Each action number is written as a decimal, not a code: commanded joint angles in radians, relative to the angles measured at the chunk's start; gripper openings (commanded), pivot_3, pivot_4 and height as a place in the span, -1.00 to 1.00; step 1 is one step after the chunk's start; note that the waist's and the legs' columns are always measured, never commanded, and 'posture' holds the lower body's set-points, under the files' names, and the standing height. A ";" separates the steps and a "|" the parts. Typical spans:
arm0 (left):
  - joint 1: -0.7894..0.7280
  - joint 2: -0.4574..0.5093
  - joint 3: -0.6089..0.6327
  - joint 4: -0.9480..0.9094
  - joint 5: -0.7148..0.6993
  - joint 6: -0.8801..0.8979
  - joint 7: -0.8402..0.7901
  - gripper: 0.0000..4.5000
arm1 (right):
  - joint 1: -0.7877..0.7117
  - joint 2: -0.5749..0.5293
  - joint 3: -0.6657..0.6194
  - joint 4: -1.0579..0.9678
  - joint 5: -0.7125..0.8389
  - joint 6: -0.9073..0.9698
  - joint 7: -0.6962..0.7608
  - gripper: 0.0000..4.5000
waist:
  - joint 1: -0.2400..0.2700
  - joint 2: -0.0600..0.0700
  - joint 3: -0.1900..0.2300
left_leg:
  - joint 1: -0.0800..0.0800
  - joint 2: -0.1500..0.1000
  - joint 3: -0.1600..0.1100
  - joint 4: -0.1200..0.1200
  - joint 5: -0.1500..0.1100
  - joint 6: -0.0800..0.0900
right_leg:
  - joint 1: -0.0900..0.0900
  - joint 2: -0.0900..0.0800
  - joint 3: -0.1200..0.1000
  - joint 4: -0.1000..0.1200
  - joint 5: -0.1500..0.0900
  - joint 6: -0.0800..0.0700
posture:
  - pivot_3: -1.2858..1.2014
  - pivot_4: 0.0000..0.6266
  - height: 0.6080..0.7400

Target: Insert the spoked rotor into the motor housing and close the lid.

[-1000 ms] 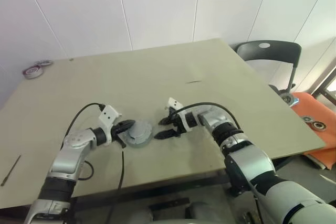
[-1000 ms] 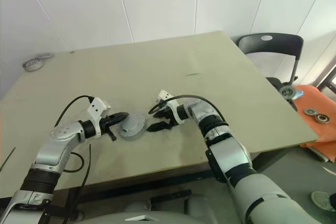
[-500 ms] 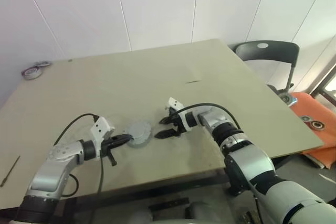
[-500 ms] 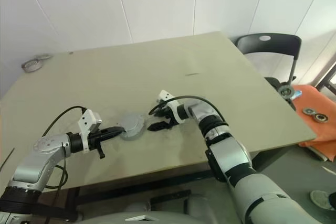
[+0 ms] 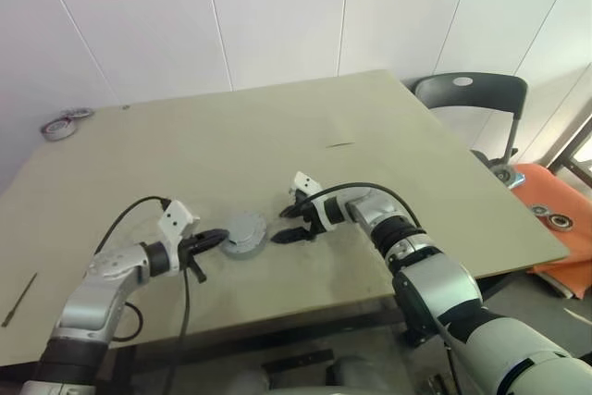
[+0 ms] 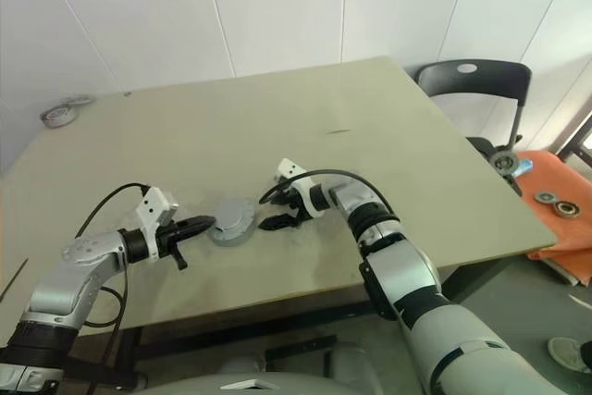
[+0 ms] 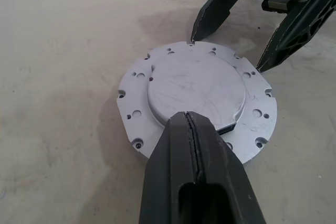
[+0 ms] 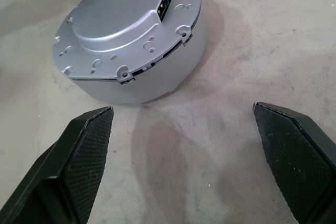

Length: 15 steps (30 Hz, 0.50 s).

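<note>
**Lidded housing sits between the two grippers**

The motor housing (image 5: 246, 233), lid (image 7: 195, 88) on, sits on the counter (image 5: 370, 136) near its front edge. The left gripper (image 5: 215, 237) has its jaws clenched on nothing, tips on or just over the left part of the housing's top. The right gripper (image 5: 289, 225) has its jaws spread wide and empty, just beside the housing's right side, apparently not touching it.

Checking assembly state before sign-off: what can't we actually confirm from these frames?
- Spoked rotor and windings: hidden under the lid covering the motor housing, both wrist views.
- Lid seating: dark gap at the seam in the right wrist view; far side is out of sight.
- Round items at the table's far corner: too small to identify, head views.
</note>
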 commanded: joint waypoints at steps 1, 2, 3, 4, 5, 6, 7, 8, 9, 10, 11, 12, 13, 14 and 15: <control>0.017 -0.009 -0.061 0.060 0.054 0.035 0.009 -1.00 | -0.049 0.008 -0.050 -0.032 0.056 0.106 0.020 0.98 | 0.001 0.000 0.000 | 0.000 0.000 0.000 0.000 0.000 0.000 | 0.000 0.000 0.000 0.000 0.000 0.000 | 0.03 -1.00 1.00; 0.015 -0.011 -0.062 0.062 0.056 0.035 0.010 -1.00 | -0.060 0.008 -0.070 -0.032 0.080 0.169 0.030 0.98 | 0.001 0.000 0.000 | 0.000 0.000 0.000 0.000 0.000 0.000 | 0.000 0.000 0.000 0.000 0.000 0.000 | 0.03 -1.00 1.00; 0.014 -0.013 -0.062 0.062 0.057 0.034 0.010 -1.00 | -0.075 0.005 -0.096 -0.035 0.113 0.247 0.052 0.98 | 0.001 0.000 0.000 | 0.000 0.000 0.000 0.000 0.000 0.000 | 0.000 0.000 0.000 0.000 0.000 0.000 | 0.03 -1.00 1.00; 0.013 -0.014 -0.061 0.062 0.058 0.034 0.010 -1.00 | -0.098 -0.002 -0.131 -0.034 0.155 0.345 0.076 0.98 | 0.001 0.000 0.000 | -0.001 0.000 0.000 0.000 0.000 0.000 | 0.000 0.000 0.000 0.000 0.000 0.000 | 0.03 -1.00 1.00; 0.013 -0.015 -0.061 0.063 0.058 0.033 0.010 -1.00 | -0.122 -0.012 -0.161 -0.030 0.192 0.439 0.098 0.98 | 0.001 0.000 0.001 | -0.001 0.000 0.000 0.000 0.000 0.000 | -0.001 0.000 0.000 0.000 0.000 0.000 | 0.03 -1.00 1.00; 0.013 -0.015 -0.060 0.065 0.059 0.032 0.010 -1.00 | -0.135 -0.022 -0.176 -0.034 0.216 0.515 0.117 0.98 | 0.002 -0.001 0.001 | -0.001 0.000 0.000 0.000 0.000 0.000 | -0.001 0.000 0.000 0.000 0.000 0.000 | 0.03 -1.00 1.00; 0.012 -0.015 -0.060 0.068 0.061 0.030 0.011 -1.00 | -0.137 -0.033 -0.176 -0.051 0.232 0.580 0.145 0.98 | 0.002 -0.001 0.001 | -0.001 0.000 0.000 0.000 0.000 0.000 | -0.001 0.000 0.000 0.000 0.000 0.000 | 0.03 -1.00 1.00; 0.011 -0.016 -0.060 0.070 0.062 0.029 0.011 -1.00 | -0.131 -0.042 -0.165 -0.076 0.242 0.631 0.168 0.98 | 0.003 -0.001 0.000 | -0.001 0.000 0.000 0.000 0.000 0.000 | -0.001 0.000 0.000 0.000 0.000 0.000 | 0.03 -1.00 1.00; 0.011 -0.016 -0.060 0.072 0.063 0.028 0.012 -1.00 | -0.119 -0.049 -0.148 -0.105 0.248 0.675 0.186 0.98 | 0.004 -0.001 0.000 | -0.001 0.000 0.000 0.000 0.000 0.000 | -0.001 0.000 0.000 0.000 0.000 0.000 | 0.03 -1.00 1.00; 0.011 -0.016 -0.060 0.072 0.063 0.027 0.012 -1.00 | -0.107 -0.055 -0.134 -0.134 0.257 0.719 0.197 0.98 | 0.003 -0.001 0.000 | -0.001 0.000 0.000 0.000 0.000 0.000 | -0.001 0.000 0.000 0.000 0.000 0.000 | 0.03 -1.00 1.00; 0.011 -0.017 -0.059 0.073 0.064 0.026 0.013 -1.00 | -0.101 -0.059 -0.132 -0.156 0.274 0.783 0.199 0.98 | 0.003 -0.001 0.000 | -0.001 0.000 0.000 0.000 0.000 0.000 | -0.001 0.000 0.000 0.000 0.000 0.000 | 0.03 -1.00 1.00; 0.010 -0.018 -0.059 0.075 0.065 0.026 0.014 -1.00 | -0.090 -0.064 -0.124 -0.186 0.289 0.837 0.207 0.98 | 0.002 -0.001 0.000 | -0.001 0.000 0.000 0.000 0.000 0.000 | -0.001 0.000 0.000 0.000 0.000 0.000 | 0.03 -1.00 1.00; 0.009 -0.018 -0.059 0.076 0.065 0.025 0.015 -1.00 | -0.076 -0.071 -0.110 -0.221 0.302 0.883 0.213 0.98 | 0.002 -0.001 0.000 | -0.001 0.000 0.000 0.000 0.000 0.000 | -0.001 0.000 0.000 0.000 0.000 0.000 | 0.03 -1.00 1.00; 0.009 -0.019 -0.059 0.077 0.066 0.024 0.015 -1.00 | -0.059 -0.079 -0.094 -0.257 0.314 0.926 0.215 0.98 | 0.003 -0.001 0.000 | -0.001 0.000 0.000 0.000 0.000 0.000 | -0.001 0.000 0.000 0.000 0.000 0.000 | 0.03 -1.00 1.00; 0.010 -0.020 -0.060 0.077 0.067 0.023 0.016 -1.00 | -0.043 -0.086 -0.082 -0.289 0.326 0.960 0.214 0.98 | 0.003 -0.001 0.000 | -0.001 0.000 0.000 0.000 0.000 0.000 | -0.001 0.000 0.000 0.000 0.000 0.000 | 0.03 -1.00 1.00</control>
